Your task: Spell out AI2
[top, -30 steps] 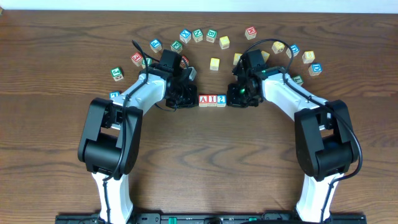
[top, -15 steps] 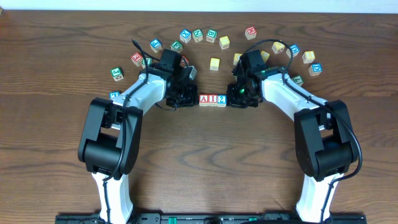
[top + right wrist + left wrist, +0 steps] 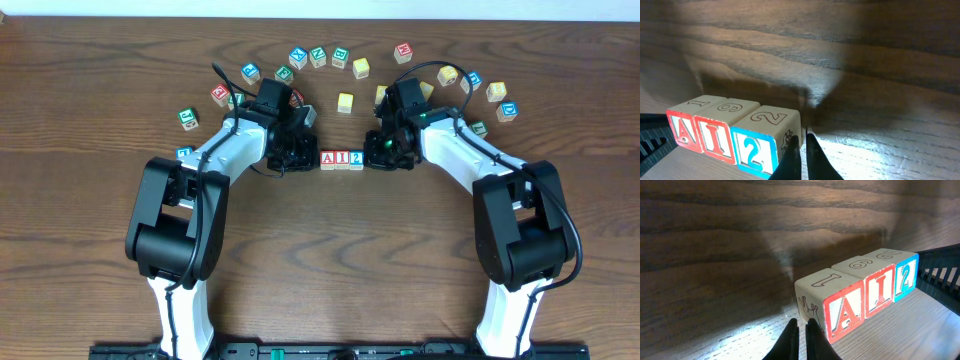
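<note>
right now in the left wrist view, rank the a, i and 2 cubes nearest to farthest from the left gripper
1. A cube: near end of the row, next to the left gripper.
2. I cube: middle of the row.
3. 2 cube: far end of the row.

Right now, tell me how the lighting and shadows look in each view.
Overhead: even light, sharp, no glare on the AI2 row. Left wrist: bright patch on the table beside the A cube, broad shadow behind the row. Right wrist: bright patch beside the 2 cube, far wood dim and soft.
</note>
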You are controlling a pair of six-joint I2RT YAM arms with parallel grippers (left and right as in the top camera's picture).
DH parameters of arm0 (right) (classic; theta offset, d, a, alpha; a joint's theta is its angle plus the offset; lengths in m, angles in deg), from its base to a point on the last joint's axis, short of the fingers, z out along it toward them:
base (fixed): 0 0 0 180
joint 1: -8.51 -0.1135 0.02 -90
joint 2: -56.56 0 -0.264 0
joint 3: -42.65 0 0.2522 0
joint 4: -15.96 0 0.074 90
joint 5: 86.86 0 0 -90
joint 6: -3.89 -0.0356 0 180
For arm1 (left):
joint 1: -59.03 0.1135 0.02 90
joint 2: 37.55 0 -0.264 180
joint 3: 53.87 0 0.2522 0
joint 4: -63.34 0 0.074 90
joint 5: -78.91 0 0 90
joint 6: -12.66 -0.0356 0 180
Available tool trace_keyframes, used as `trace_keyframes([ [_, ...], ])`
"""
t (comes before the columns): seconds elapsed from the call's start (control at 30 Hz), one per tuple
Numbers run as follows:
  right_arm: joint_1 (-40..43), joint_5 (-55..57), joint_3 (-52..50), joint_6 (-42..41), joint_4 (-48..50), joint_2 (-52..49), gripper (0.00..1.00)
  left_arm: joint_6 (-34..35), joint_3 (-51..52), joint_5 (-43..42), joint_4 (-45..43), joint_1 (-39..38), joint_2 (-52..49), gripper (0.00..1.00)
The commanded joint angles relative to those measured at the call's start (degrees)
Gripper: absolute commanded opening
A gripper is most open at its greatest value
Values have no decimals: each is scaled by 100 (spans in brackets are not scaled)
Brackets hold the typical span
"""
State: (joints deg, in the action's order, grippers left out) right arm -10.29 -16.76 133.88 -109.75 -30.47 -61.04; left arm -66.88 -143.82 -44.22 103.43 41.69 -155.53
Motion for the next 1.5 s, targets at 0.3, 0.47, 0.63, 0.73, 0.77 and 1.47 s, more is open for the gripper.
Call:
trace_keyframes([
  [0.3,-79,33,-31,-81,168,13,1,-11,31,136,-203,-234,-66,7],
  [0.47,-79,52,-31,-81,247,13,1,-11,31,188,-203,-245,-66,7],
  [0.63,-81,52,-31,-79,247,15,1,-11,31,190,-205,-245,-68,7],
  [0.73,-81,52,-31,-79,247,15,1,-11,31,210,-205,-247,-66,7],
  [0.77,-79,52,-31,-79,245,15,1,-11,31,210,-205,-245,-66,8],
  [1.47,-79,267,-31,-404,35,15,1,-11,31,212,-223,-245,-66,7],
])
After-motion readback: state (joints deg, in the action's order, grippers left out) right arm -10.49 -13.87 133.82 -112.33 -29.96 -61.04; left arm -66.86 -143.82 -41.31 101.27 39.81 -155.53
